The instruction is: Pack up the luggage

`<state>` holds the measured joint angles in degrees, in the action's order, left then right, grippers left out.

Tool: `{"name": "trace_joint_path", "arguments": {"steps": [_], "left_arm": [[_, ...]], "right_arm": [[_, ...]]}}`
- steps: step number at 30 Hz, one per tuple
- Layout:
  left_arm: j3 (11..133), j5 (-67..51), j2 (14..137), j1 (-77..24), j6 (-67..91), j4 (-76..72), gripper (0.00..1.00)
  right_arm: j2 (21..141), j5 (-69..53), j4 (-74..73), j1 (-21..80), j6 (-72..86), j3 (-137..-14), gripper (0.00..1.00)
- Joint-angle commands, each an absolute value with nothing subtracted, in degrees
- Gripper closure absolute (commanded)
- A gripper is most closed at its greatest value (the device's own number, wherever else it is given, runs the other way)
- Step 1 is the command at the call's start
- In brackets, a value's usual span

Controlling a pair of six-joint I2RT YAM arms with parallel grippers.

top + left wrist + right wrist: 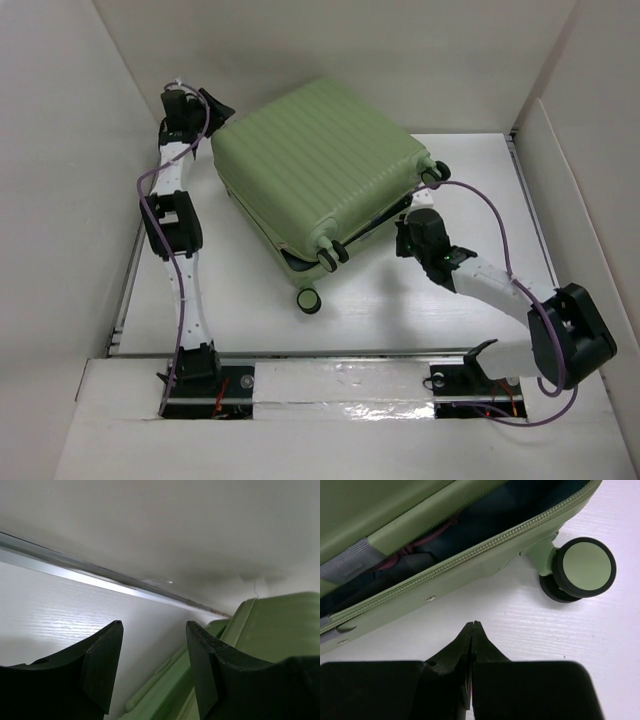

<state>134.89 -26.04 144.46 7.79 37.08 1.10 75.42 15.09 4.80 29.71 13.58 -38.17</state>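
The light green ribbed luggage (320, 165) lies flat on the white table, its lid almost down with a dark gap along the near right side. In the right wrist view its zipper edge (470, 560) stands ajar, showing dark and pink contents inside and a green-and-black wheel (582, 567). My left gripper (213, 110) is open and empty at the case's far left corner (270, 630). My right gripper (405, 225) is shut and empty just right of the gap, its tips (473, 626) over bare table.
White walls enclose the table on the left, back and right. A metal rail (100, 575) runs along the wall base behind the left gripper. Another wheel (309, 299) sticks out at the case's near corner.
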Motion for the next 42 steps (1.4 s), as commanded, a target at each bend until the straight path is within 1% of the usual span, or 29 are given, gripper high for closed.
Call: {"name": "trace_joint_path", "arguments": {"steps": [1,5,7,8,9,11,12,13,14,16,17,18,20,21,23,24,26,27,33,34,35,36,38,39,41,42], "left_arm": [[134.22,-31.81,145.28,6.15,35.95,-4.48,0.50],[128.34,-32.78,142.04,4.48,31.73,-7.28,0.50],[118.69,-34.53,137.22,4.48,34.00,-12.01,0.51],[114.13,-34.28,135.28,4.48,35.06,-17.78,0.51],[105.90,-33.41,131.09,3.87,35.68,-19.84,0.51],[98.30,-29.72,127.11,3.87,37.34,-24.49,0.51],[90.26,-29.10,123.17,3.87,38.66,-26.78,0.51],[86.26,-29.09,121.13,3.87,41.46,-29.94,0.52],[78.39,-28.57,119.20,3.87,42.62,-36.06,0.52],[72.27,-27.08,113.75,2.64,43.77,-39.80,0.52],[69.37,-23.68,111.99,2.64,45.07,-41.47,0.52],[64.21,-22.86,108.84,1.85,45.96,-43.05,0.53],[58.13,-20.68,105.49,0.53,49.63,-48.48,0.53],[51.14,-19.70,101.90,0.01,50.62,-51.21,0.54],[45.29,-18.55,98.63,-2.19,51.24,-55.96,0.54],[40.83,-17.76,95.13,-3.07,50.46,-55.99,0.54],[36.76,-15.04,91.25,-5.88,48.70,-55.12,0.54],[33.00,-14.16,87.32,-6.76,47.13,-54.76,0.55],[21.12,-11.16,72.36,-11.69,42.81,-49.83,0.58],[20.05,-11.60,67.72,-11.69,42.37,-49.14,0.58],[18.91,-11.78,65.50,-12.30,42.62,-47.22,0.59],[16.29,-13.26,61.13,-12.30,42.89,-47.20,0.60],[14.86,-13.54,57.24,-12.30,42.46,-44.15,0.60],[13.55,-13.80,55.30,-12.83,42.28,-43.16,0.60],[12.22,-15.89,51.60,-12.83,42.01,-42.72,0.60],[11.35,-16.43,50.90,-12.83,42.27,-42.54,0.60]], "right_arm": [[76.72,18.45,10.46,30.15,14.42,-42.62,1.00],[80.76,19.42,12.73,30.15,12.57,-46.57,1.00],[83.49,17.33,15.80,29.62,9.78,-47.90,1.00],[84.45,15.84,18.34,28.84,9.06,-48.42,1.00],[86.20,14.25,18.80,27.70,8.79,-49.04,1.00],[87.45,11.69,18.55,26.99,8.79,-51.32,1.00],[87.71,11.43,18.72,26.98,8.79,-51.85,1.00],[88.06,10.64,18.81,26.46,8.18,-52.29,1.00],[88.33,9.94,19.59,26.46,7.56,-53.08,1.00],[89.29,8.27,18.73,26.46,6.08,-54.75,1.00],[89.56,8.00,17.24,26.46,5.80,-56.58,1.00],[89.91,7.48,16.62,26.46,5.63,-57.38,1.00],[90.44,6.16,16.35,25.93,5.28,-58.70,1.00],[90.79,5.11,16.09,25.93,5.10,-59.49,1.00],[91.93,2.38,13.38,25.93,3.87,-61.95,1.00],[93.41,1.59,12.32,25.93,3.43,-64.83,1.00],[94.91,-1.65,9.77,25.93,2.81,-67.75,1.00],[96.40,-3.06,9.06,25.41,2.90,-69.07,1.00],[101.59,-13.61,5.28,25.40,5.53,-80.93,1.00],[103.34,-15.54,4.58,25.40,6.32,-82.95,1.00],[104.23,-16.25,2.83,25.40,6.85,-87.06,1.00],[105.89,-18.35,2.12,25.40,7.90,-89.01,0.96],[107.57,-21.34,0.27,24.70,9.13,-94.88,0.90],[108.10,-22.92,0.52,24.70,10.01,-96.05,0.81],[108.81,-27.58,2.71,22.95,13.43,-97.46,0.73],[108.81,-28.55,3.25,22.42,14.49,-98.25,0.64]]}}
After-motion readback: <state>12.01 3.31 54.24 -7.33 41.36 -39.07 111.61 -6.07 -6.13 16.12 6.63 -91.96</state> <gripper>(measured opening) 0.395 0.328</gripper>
